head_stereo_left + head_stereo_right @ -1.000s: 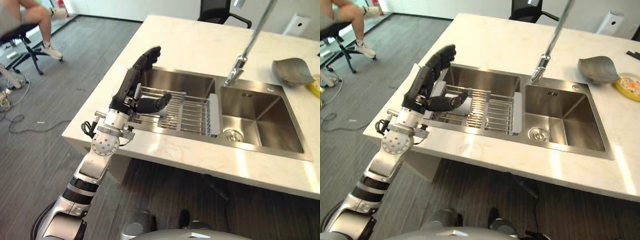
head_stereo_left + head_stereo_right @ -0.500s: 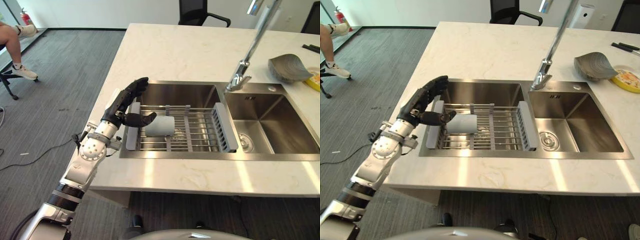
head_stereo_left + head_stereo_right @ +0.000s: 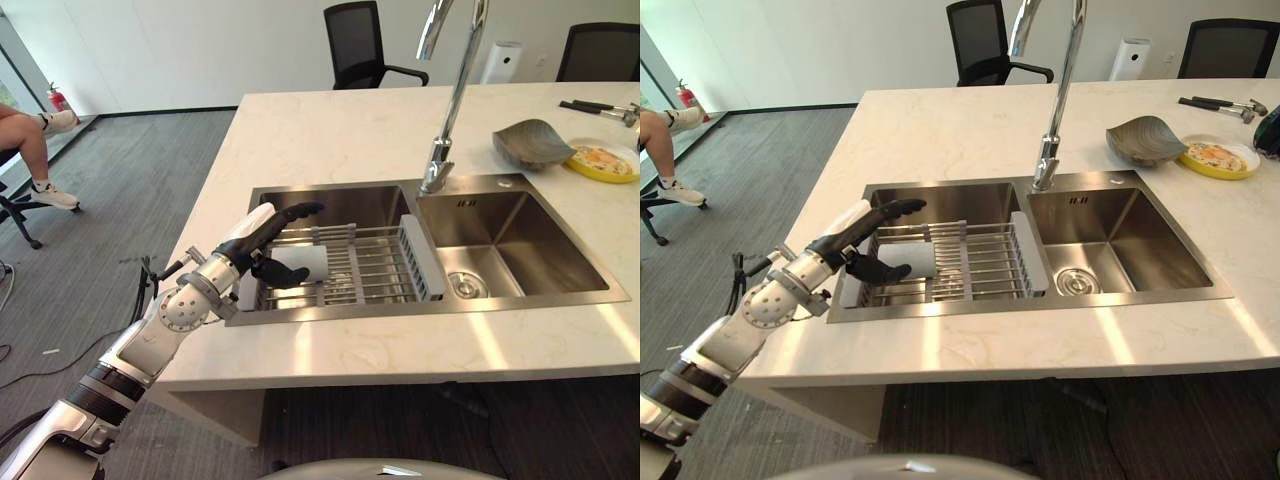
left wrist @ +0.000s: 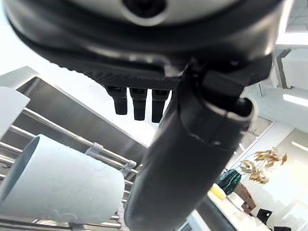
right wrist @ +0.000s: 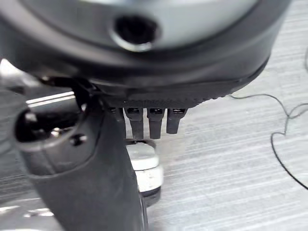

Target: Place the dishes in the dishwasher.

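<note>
Pale blue-white cylindrical cup (image 3: 300, 263) lies on its side on the wire sink rack (image 3: 360, 265); left hand (image 3: 262, 236), fingers straight and empty, hovers just beside its rim.

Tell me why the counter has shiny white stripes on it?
In both eye views, light glares off the polished counter in front of the sink as pale streaks. In the left wrist view, the background behind the left hand is washed out bright white, while the pale cup on the rack looks clear.

The left hand (image 3: 262, 240) hides the near end of the cup (image 3: 303, 263) — contact unclear.
</note>
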